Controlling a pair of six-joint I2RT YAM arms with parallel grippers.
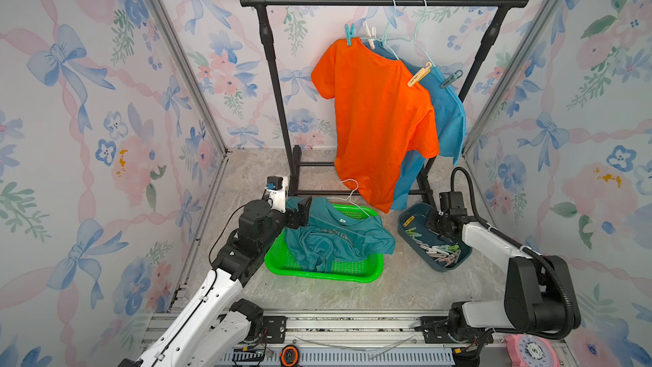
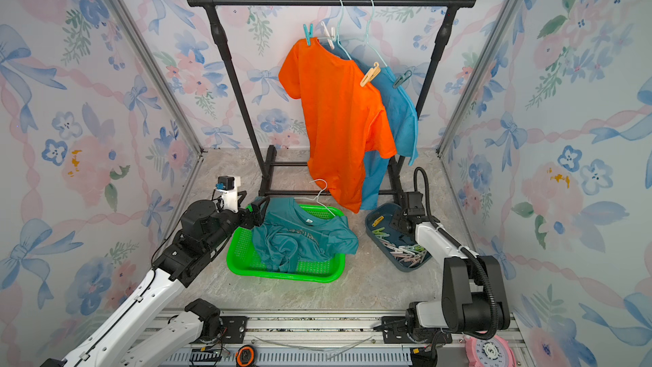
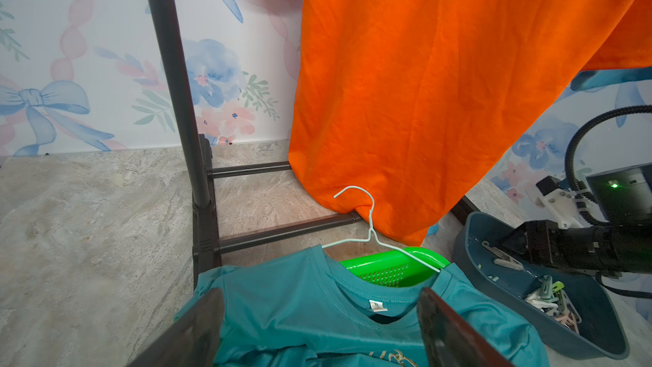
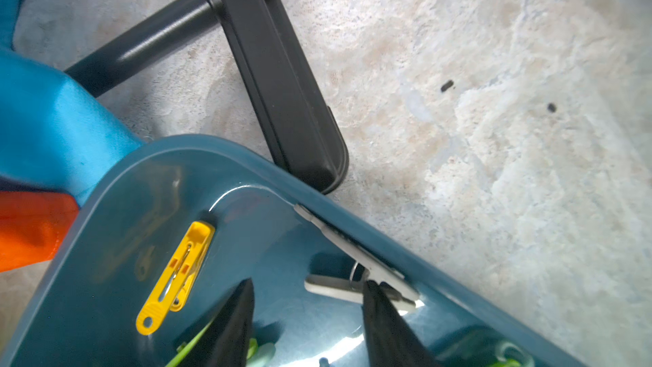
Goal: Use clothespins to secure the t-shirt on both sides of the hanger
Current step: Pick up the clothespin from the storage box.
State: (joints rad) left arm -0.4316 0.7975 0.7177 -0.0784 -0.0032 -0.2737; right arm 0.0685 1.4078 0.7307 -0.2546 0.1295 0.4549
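Observation:
A teal t-shirt (image 1: 335,238) (image 2: 300,238) (image 3: 282,294) lies crumpled in a green basket (image 1: 352,273) (image 3: 395,259), with a white wire hanger (image 1: 349,195) (image 3: 370,231) through its neck. My left gripper (image 1: 301,215) (image 3: 319,293) stands open well above the shirt's shoulder and collar. The clothespins (image 1: 441,252) lie piled in a dark blue tray (image 1: 402,231) (image 4: 247,157). Inside that tray my right gripper (image 1: 435,229) (image 4: 308,282) is open with nothing between its fingers. One fingertip touches a white clothespin (image 4: 335,289) leaning on the tray wall. A yellow clothespin (image 4: 174,277) lies apart beside it.
A black clothes rack (image 1: 384,0) stands at the back. An orange t-shirt (image 1: 377,118) and a blue t-shirt (image 1: 448,118) hang pegged on it. The rack's foot (image 4: 282,82) touches the tray's corner. A pink timer (image 1: 529,351) and a tape measure (image 1: 289,354) sit on the front rail.

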